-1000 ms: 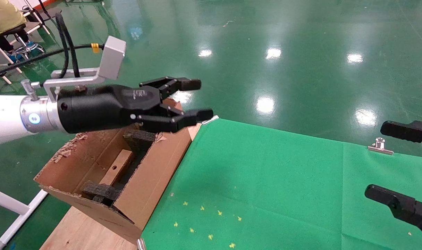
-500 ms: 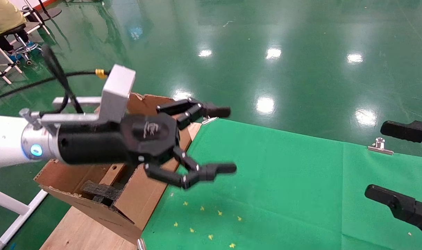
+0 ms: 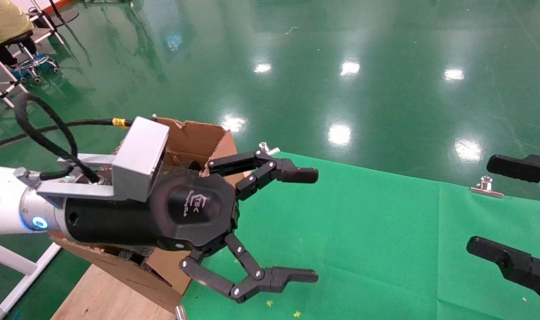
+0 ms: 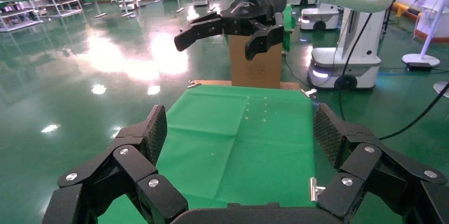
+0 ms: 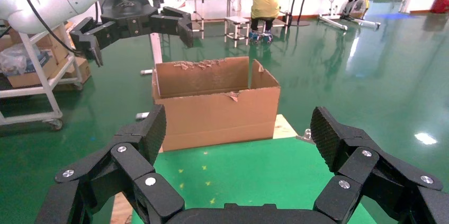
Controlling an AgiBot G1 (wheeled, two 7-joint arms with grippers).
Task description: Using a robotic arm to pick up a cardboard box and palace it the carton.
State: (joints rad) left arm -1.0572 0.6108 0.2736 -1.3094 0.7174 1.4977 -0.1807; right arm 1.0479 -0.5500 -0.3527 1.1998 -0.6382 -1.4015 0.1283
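My left robotic arm (image 3: 3,213) reaches in from the left, and its left gripper (image 3: 312,226) hangs open and empty over the near left part of the green cloth (image 3: 363,231), just right of the carton (image 3: 190,138). Its wrist covers most of the carton's inside. The cardboard box is visible in every view. From the right wrist, the carton (image 5: 217,110) stands with frayed flaps at the table's end, and the left gripper (image 5: 138,41) hovers above it. My right gripper (image 3: 482,205) is parked open at the right edge, over the cloth.
The green cloth covers a wooden table (image 3: 105,293) and is held by metal clips (image 3: 486,186). Shiny green floor lies beyond. A person in yellow (image 3: 3,22) sits on a stool far back left. White frame legs (image 3: 12,266) stand beside the carton.
The left gripper has come away from above the carton, to the right over the cloth, turning. It now hides the carton's inside. The right arm has not moved.
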